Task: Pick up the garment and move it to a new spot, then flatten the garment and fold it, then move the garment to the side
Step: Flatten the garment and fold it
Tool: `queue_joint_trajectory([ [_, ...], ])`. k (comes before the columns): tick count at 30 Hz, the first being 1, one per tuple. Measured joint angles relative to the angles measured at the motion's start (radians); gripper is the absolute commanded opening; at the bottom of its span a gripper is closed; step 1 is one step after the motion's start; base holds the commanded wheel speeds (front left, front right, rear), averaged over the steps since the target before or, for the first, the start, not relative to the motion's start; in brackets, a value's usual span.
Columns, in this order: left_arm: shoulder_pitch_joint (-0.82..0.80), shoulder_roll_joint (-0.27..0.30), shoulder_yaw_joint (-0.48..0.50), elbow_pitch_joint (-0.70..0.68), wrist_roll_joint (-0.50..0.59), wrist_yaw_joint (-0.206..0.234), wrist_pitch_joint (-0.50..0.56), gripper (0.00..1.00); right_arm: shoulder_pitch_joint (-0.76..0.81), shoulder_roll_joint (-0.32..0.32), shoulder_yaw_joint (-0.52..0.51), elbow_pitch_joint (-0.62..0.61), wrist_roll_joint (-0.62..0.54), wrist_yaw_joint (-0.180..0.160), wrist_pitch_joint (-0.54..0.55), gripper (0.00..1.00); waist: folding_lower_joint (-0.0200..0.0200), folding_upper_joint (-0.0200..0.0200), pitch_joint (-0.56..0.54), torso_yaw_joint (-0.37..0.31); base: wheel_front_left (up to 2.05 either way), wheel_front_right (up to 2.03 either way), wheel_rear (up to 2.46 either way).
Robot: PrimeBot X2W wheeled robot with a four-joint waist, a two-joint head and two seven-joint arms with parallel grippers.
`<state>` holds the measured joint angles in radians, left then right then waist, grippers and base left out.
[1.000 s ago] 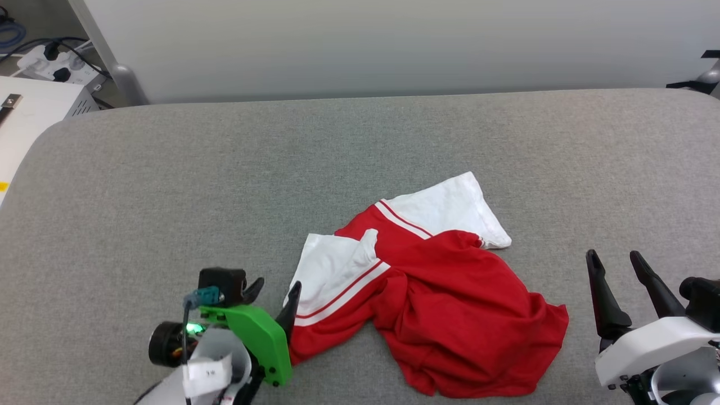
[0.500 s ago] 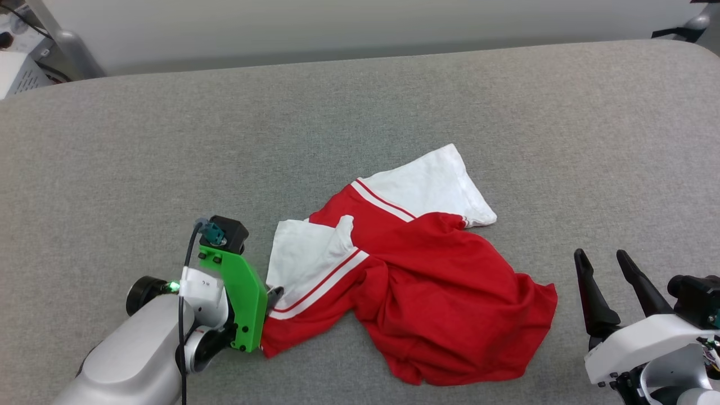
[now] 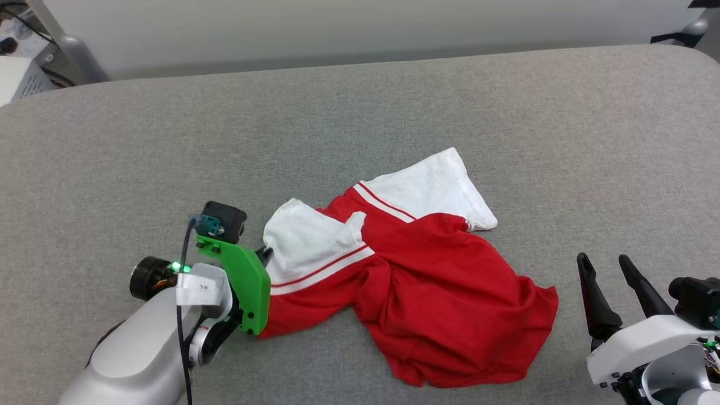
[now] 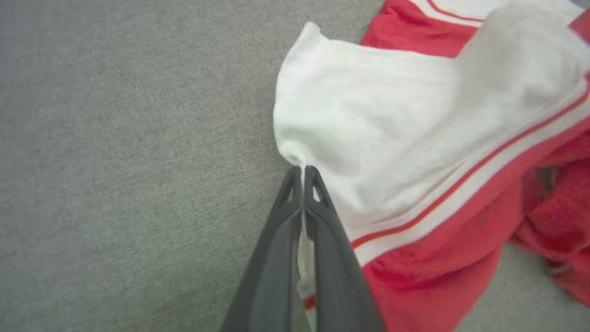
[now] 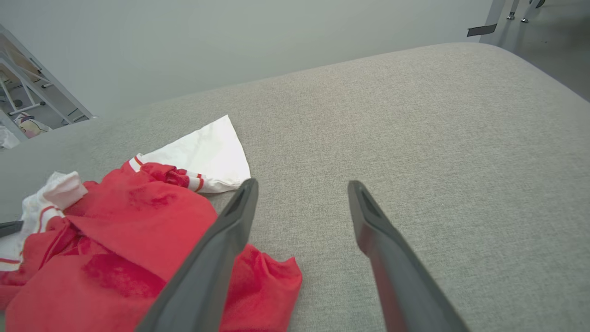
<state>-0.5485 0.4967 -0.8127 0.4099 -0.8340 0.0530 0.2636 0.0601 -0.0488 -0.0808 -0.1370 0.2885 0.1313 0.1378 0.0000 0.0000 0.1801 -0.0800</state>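
Note:
The garment (image 3: 427, 281), a crumpled red shirt with white sleeves and red-and-white striped trim, lies in the middle of the grey table (image 3: 360, 124). My left gripper (image 3: 264, 254) pinches the edge of the near white sleeve (image 4: 368, 133); in the left wrist view the gripper (image 4: 303, 169) has its dark fingers pressed together on white cloth. My right gripper (image 3: 603, 261) stands open at the lower right, apart from the garment's red hem. In the right wrist view that gripper (image 5: 302, 184) spreads over bare table, with the garment (image 5: 120, 216) to its left.
The grey padded table has rounded far corners and a pale wall behind. A metal leg (image 3: 73, 48) and white equipment (image 3: 17, 79) stand beyond the far left corner. Bare fabric surface stretches to the left, right and far side of the garment.
My left gripper has shut on the white sleeve's edge, bunching the sleeve. The camera shifted between frames. The right gripper has moved down a little.

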Motion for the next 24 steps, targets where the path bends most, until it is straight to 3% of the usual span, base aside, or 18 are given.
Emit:
queue_joint_trajectory([
  [4,0.046,0.016,0.084,-0.053,0.005,0.094,-0.151,0.00,0.003,0.000,-0.009,-0.002,0.000,0.000,0.009,1.00,0.0000,0.0000,-0.025,0.025,0.00,0.00,0.00],
  [11,0.251,0.048,0.184,-0.095,-0.061,0.227,-0.244,0.00,0.022,0.000,-0.017,-0.006,0.000,0.000,0.026,1.00,0.0000,0.0000,-0.046,0.058,0.00,0.00,0.00],
  [15,0.380,0.041,0.204,-0.092,-0.127,0.263,-0.252,0.00,0.023,0.000,-0.019,-0.009,-0.001,0.000,0.027,1.00,0.0000,0.0000,-0.050,0.065,0.00,0.00,0.00],
  [22,0.444,0.005,0.214,-0.088,-0.170,0.254,-0.271,0.00,0.024,0.000,-0.030,-0.022,-0.004,0.000,0.034,1.00,0.0000,0.0000,-0.049,0.071,0.00,0.00,0.00],
  [23,0.443,0.002,0.213,-0.084,-0.169,0.250,-0.282,0.20,0.024,0.000,-0.032,-0.024,-0.004,0.000,0.034,1.00,0.0000,0.0000,-0.050,0.073,0.00,0.00,0.00],
  [24,0.443,-0.002,0.213,-0.082,-0.169,0.249,-0.294,0.93,0.024,0.000,-0.033,-0.026,-0.004,0.000,0.034,1.00,0.0000,0.0000,-0.050,0.074,0.00,0.00,0.00],
])
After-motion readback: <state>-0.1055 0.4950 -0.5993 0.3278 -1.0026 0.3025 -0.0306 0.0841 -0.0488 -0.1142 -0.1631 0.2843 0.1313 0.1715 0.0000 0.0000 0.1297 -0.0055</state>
